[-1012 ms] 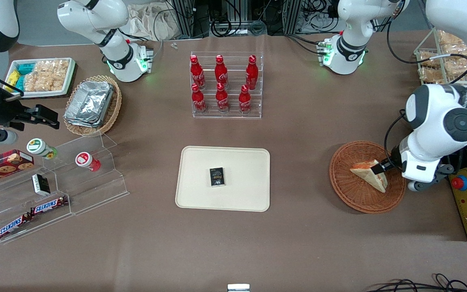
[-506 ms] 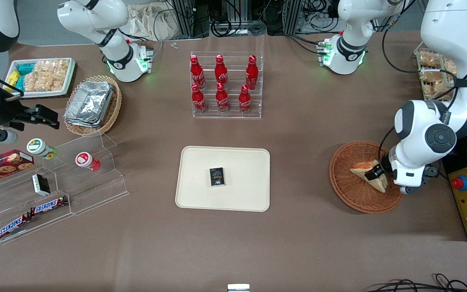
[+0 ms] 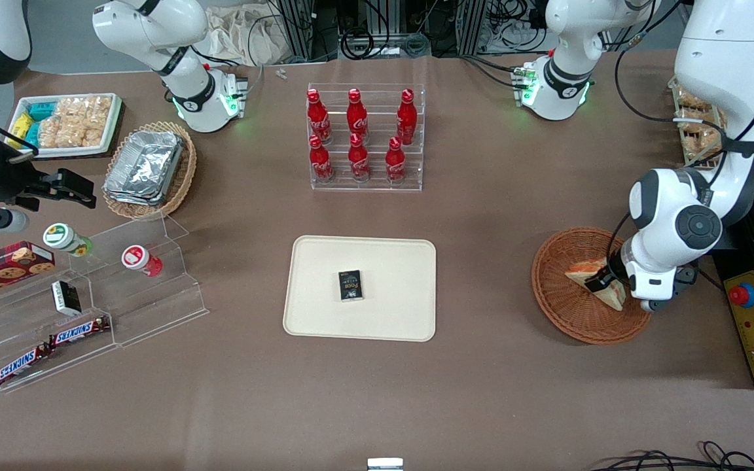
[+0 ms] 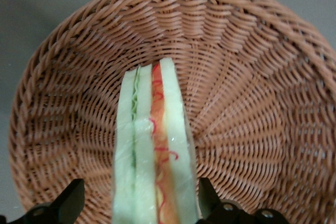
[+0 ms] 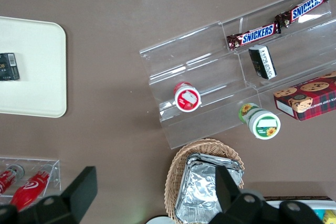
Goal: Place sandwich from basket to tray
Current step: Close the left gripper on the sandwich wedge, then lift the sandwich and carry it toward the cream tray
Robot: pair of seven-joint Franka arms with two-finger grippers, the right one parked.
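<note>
Covering the whole scene is a brown table (image 3: 482, 392), with cables and metal framing along its edge farthest from the front camera. The cream tray (image 3: 324, 314) lies at its middle, carrying a small black box (image 3: 350, 285). Farther from the camera than the tray stands a clear rack of red bottles (image 3: 359, 137). Toward the parked arm's end sit a clear stepped stand (image 3: 89, 307) with Snickers bars (image 3: 50, 347), a tan basket of foil containers (image 3: 148, 169) and a white tray of snack packets (image 3: 66, 123). Toward the working arm's end rests the round reddish-brown basket (image 3: 567, 314), well apart from the tray. The sandwich (image 3: 583, 271) lies in that basket, its orange and green filling showing along one edge.

The gripper (image 3: 598, 282) is down in the basket at the sandwich. In the left wrist view its fingers (image 4: 71, 200) stand wide, one on each side of the sandwich (image 4: 152, 145), with a gap showing at one side, above the woven basket (image 4: 252, 77).

Compared with a second ago, the arm's white joint has swung inward over the basket's rim, and the gripper has shifted slightly along the sandwich. The sandwich, basket, tray and box lie where they did.
</note>
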